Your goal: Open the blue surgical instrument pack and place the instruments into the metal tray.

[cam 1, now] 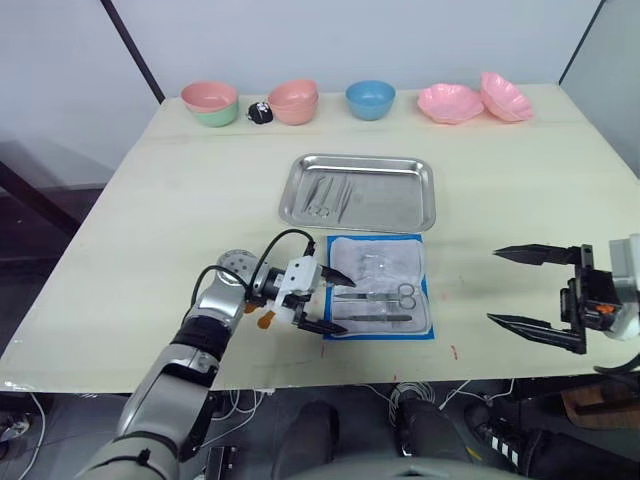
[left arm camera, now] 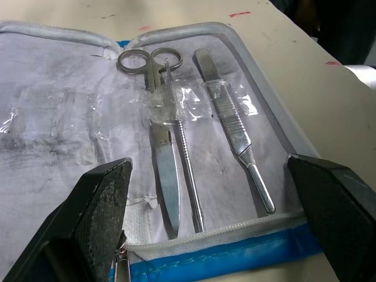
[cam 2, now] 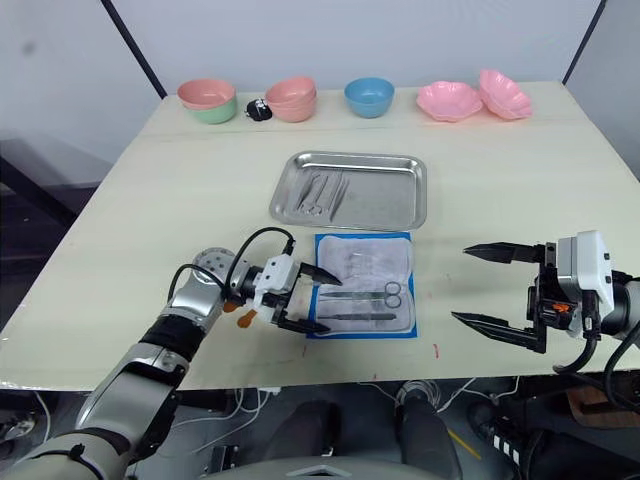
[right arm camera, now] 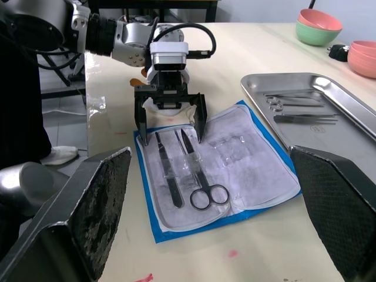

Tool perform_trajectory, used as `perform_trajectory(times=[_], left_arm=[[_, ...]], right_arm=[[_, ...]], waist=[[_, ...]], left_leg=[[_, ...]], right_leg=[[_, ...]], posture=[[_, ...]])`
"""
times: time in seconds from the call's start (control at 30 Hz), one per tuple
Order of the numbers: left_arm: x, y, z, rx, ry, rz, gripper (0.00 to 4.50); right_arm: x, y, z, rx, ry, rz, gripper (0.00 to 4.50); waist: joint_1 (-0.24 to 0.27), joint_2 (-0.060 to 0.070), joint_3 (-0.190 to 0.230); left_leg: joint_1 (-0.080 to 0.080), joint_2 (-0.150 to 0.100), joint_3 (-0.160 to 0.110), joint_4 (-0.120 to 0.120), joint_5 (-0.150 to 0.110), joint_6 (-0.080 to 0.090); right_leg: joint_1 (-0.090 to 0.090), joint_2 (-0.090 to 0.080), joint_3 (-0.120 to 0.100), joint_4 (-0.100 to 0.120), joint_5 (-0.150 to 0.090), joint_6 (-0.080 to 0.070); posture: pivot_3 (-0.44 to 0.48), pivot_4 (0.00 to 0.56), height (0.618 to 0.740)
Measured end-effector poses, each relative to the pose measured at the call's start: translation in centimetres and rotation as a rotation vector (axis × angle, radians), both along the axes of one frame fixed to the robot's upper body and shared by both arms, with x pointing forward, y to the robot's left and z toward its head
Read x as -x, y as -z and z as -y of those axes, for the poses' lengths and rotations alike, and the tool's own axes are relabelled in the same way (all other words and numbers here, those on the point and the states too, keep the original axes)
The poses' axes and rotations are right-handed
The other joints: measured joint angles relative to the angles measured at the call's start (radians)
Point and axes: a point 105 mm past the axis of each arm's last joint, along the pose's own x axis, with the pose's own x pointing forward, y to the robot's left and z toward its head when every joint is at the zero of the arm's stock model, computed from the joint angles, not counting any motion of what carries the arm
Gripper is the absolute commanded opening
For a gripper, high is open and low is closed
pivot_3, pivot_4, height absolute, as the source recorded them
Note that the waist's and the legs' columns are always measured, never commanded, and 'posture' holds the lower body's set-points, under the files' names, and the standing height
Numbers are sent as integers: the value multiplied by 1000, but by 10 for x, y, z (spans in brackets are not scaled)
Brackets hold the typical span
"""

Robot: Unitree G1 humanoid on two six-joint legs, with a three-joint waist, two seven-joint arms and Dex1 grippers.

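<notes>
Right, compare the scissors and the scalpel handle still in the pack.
The scissors have two ring handles and a broad pointed blade; the scalpel handle is one flat ribbed bar tapering to a thin tip. The scissors lie nearer the pack's middle, the handle nearer its edge. Both are silver, lying parallel under clear straps.

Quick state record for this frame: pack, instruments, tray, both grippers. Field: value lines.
pack: blue surgical instrument pack lies open flat on the table, just in front of the tray
in pack: scissors and a flat-handled tool, under clear straps
tray: metal tray holds several slim instruments at its left end
left gripper: open, at the pack's left edge, facing the scissors
right gripper: open, right of the pack, holding nothing
</notes>
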Motion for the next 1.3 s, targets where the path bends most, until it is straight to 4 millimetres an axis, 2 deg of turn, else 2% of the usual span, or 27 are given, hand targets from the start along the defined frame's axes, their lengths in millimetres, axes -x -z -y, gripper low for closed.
perform_trajectory(times=[0.73, 0.87, 1.07, 1.17, 1.3], left_arm=[[1, 1, 4, 5, -46, -1, 4457], [1, 1, 4, 3, -48, -5, 4457], [1, 3, 6, -3, -45, -18, 4457], [1, 3, 6, -5, -46, -22, 4457], [1, 3, 6, -6, -48, -27, 4457]], right_arm=[[-5, 1, -11, 5, -39, 4, 4500], [-15, 12, -9, 42, 3, -17, 4500], [-40, 25, -24, 115, 35, 1, 4500], [-56, 39, -36, 168, 58, -2, 4500], [-66, 49, -49, 204, 64, -11, 4500]], waist=[[1, 1, -3], [0, 2, -3], [1, 1, -4], [2, 2, -4], [2, 3, -5]], left_leg=[[0, 0, 0, 0, 0, 0], [0, 0, 0, 0, 0, 0], [0, 0, 0, 0, 0, 0], [0, 0, -1, 0, 0, 0], [0, -1, -1, 0, 0, 0]], right_leg=[[1, 0, 0, -1, 0, 0], [1, 0, 0, -1, 0, 0], [1, 0, 0, -1, -1, -1], [0, 0, 0, -1, -1, -1], [0, 0, 0, -1, -1, -1]], posture=[[0, 150, 740], [0, 150, 740], [0, 150, 740], [0, 150, 740], [0, 150, 740]])
